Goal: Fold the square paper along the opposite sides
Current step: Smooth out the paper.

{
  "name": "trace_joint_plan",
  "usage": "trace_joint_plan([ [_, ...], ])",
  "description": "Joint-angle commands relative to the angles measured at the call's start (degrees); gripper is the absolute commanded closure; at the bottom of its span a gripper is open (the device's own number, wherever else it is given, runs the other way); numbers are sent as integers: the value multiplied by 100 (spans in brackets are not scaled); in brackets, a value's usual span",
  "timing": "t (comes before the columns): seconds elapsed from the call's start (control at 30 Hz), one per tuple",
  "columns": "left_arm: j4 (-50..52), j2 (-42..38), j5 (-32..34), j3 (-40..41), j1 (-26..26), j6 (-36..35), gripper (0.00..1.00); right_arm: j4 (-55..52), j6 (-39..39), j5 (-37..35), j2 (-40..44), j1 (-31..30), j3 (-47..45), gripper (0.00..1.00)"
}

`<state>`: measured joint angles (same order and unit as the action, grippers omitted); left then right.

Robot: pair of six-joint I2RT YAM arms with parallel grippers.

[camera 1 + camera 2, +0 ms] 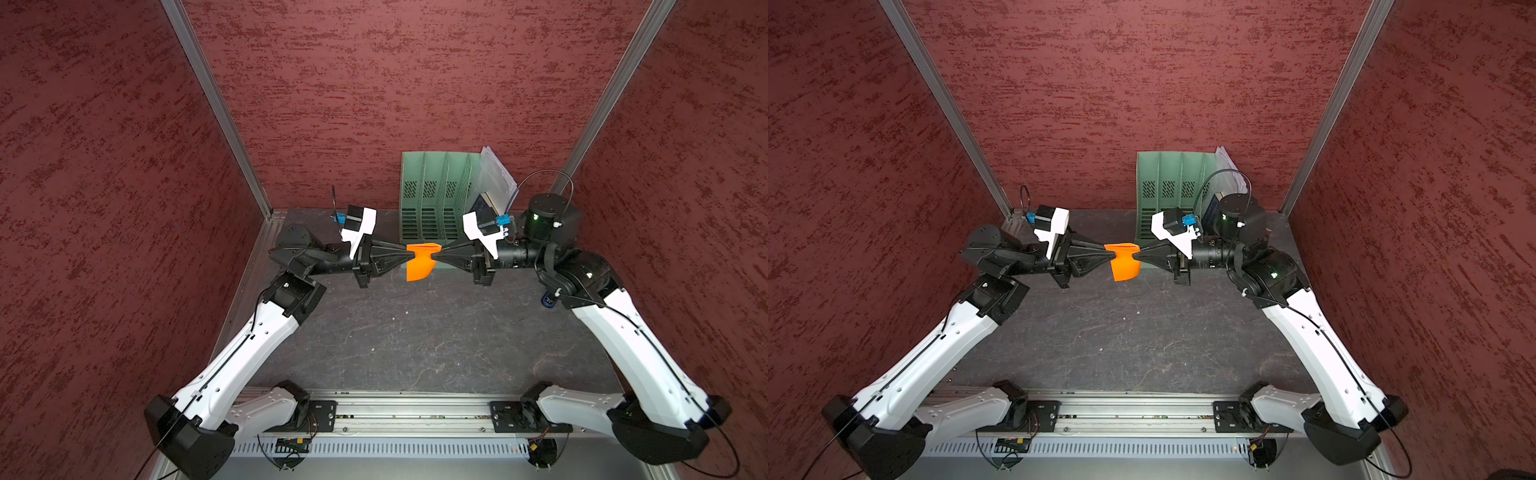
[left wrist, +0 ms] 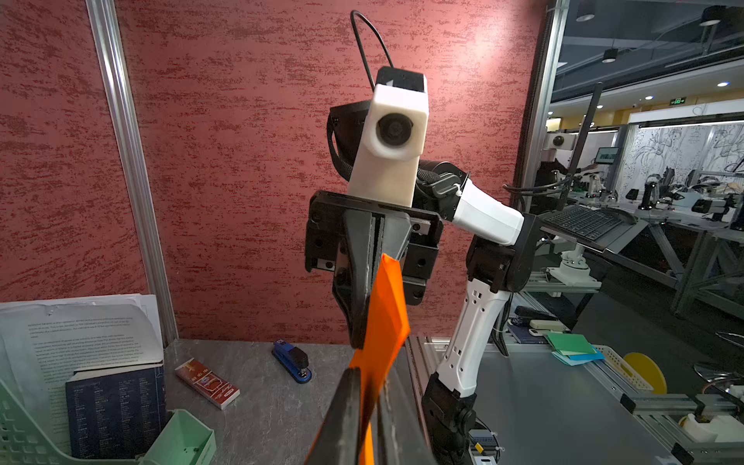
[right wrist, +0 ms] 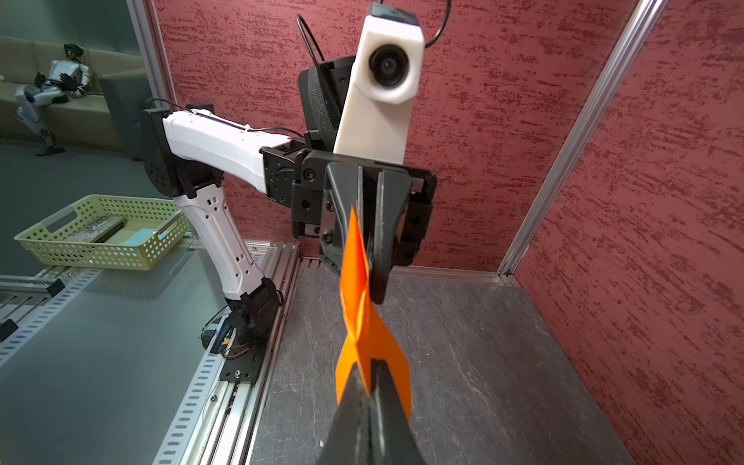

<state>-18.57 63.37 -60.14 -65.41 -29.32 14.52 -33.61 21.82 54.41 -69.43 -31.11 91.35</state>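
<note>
The square paper [image 1: 422, 262] [image 1: 1124, 262] is bright orange and hangs bent in the air above the dark table, far from the front rail, stretched between my two grippers. My left gripper [image 1: 409, 257] [image 2: 370, 378] reaches it from the left; its fingers stand a narrow gap apart with the paper [image 2: 384, 322] running between them. From the right, my right gripper [image 1: 436, 258] [image 3: 368, 364] is shut tight on the paper's other edge [image 3: 362, 322]. The two grippers point at each other, tips a paper's width apart. The lower flap droops toward the table.
A green file rack [image 1: 432, 195] stands against the back wall just behind the grippers, with white printed sheets [image 1: 496, 174] and a dark book [image 2: 116, 410] in it. A blue stapler [image 2: 292, 360] and a small red box [image 2: 207, 382] lie on the table [image 1: 415, 340] near the right arm.
</note>
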Motion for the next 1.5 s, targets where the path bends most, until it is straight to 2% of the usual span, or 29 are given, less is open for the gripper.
trace_joint_plan([
  [0.0, 64, 31, -82, 28, -13, -66, 86, 179, -69, -27, 61, 27, 13, 100],
  [0.43, 112, 79, -202, 89, -39, -68, 84, 176, -94, -47, -32, 26, 116, 100],
  [0.57, 164, 90, -252, 98, -47, -73, 93, 179, -98, -58, -27, 26, 117, 100],
  [1.07, 398, 37, -250, 171, -83, -196, 91, 223, -124, -81, -53, 26, 172, 100],
  [1.17, 398, 12, -253, 185, -77, -213, 100, 224, -123, -82, -44, 25, 161, 100],
  [1.43, 317, -70, -222, 190, -78, -205, 100, 233, -118, -106, -53, 26, 125, 100],
  [1.47, 272, -87, -211, 203, -82, -188, 100, 237, -129, -118, -45, 26, 110, 83],
])
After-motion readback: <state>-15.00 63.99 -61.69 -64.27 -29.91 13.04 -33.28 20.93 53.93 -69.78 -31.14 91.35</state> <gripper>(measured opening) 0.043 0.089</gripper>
